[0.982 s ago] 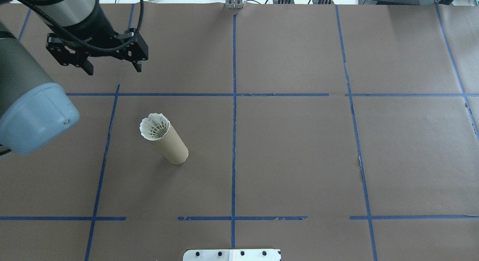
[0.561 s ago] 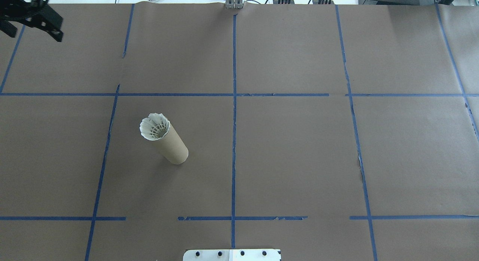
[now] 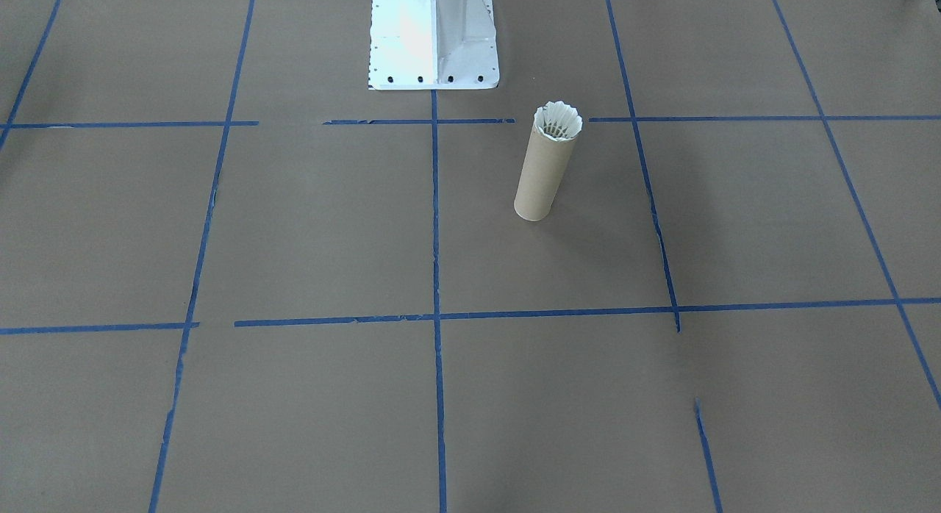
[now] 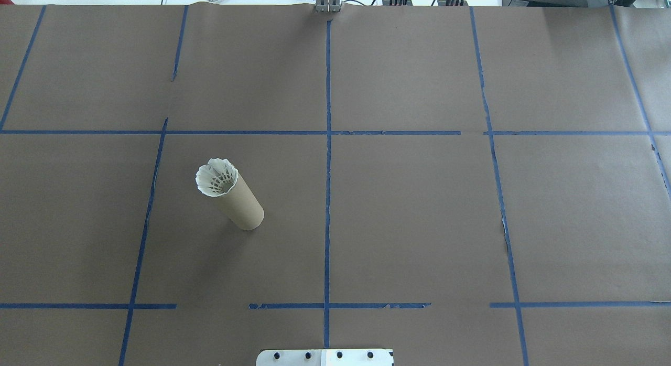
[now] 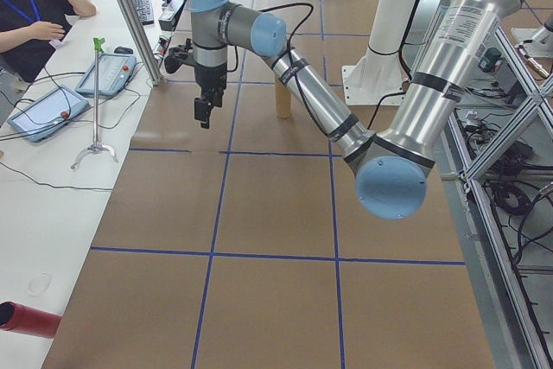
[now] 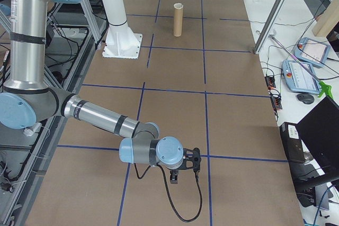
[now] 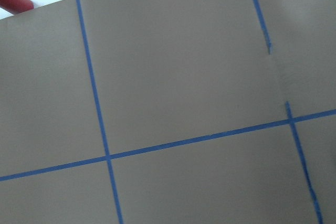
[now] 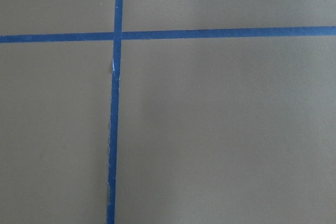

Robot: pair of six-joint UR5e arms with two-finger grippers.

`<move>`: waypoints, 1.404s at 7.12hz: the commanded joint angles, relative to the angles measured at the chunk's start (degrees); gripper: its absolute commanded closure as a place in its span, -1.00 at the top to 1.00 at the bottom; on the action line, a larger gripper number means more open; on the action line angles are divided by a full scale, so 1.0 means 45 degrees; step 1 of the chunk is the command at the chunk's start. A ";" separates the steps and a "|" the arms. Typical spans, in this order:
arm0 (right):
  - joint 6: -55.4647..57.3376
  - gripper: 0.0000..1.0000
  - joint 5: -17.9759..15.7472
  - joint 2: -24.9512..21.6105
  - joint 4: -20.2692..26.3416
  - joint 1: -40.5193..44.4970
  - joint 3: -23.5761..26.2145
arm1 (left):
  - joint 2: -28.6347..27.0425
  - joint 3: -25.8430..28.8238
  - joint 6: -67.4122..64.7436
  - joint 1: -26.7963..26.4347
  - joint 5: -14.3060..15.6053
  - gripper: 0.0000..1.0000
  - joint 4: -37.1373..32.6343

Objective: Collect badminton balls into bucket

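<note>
Exterior left: left gripper (image 5: 205,113) pointing down over table (image 5: 268,205); fingers' state unclear

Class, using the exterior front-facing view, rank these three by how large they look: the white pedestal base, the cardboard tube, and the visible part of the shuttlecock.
1. white pedestal base, cut off at the frame's top
2. cardboard tube
3. shuttlecock, only its feather skirt showing in the tube's mouth

One shuttlecock (image 4: 216,180) (seated in the tube mouth), one cardboard tube (image 4: 242,203), two robot arms, two claws, left claw (image 5: 204,113), right claw (image 6: 183,169), one white pedestal base (image 3: 432,39), one table (image 4: 419,208), one seated person (image 5: 30,15), two tablets.
</note>
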 commanded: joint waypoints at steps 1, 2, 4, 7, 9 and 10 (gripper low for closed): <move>0.0000 1.00 0.0000 -0.0019 0.0000 0.0000 -0.0003 | 0.2921 0.1384 0.0784 -0.0785 -0.0595 1.00 -0.3755; 0.0000 1.00 0.0000 0.0000 0.0000 0.0000 -0.0003 | 0.3340 0.2203 0.0667 -0.0863 -0.1100 1.00 -0.4642; 0.0000 1.00 0.0000 0.0001 0.0000 0.0000 -0.0003 | 0.3539 0.3572 0.0318 -0.0864 -0.1242 1.00 -0.4767; 0.0000 1.00 0.0000 -0.0019 0.0000 0.0000 -0.0003 | 0.4340 0.3151 0.0217 -0.0864 -0.2838 1.00 -0.5451; 0.0000 1.00 0.0000 -0.0019 0.0000 0.0000 -0.0003 | 0.4127 0.2934 0.0314 -0.0844 -0.2668 1.00 -0.5432; 0.0000 1.00 0.0000 -0.0019 0.0000 0.0000 -0.0003 | 0.4241 0.2915 0.0295 -0.0844 -0.2765 1.00 -0.5297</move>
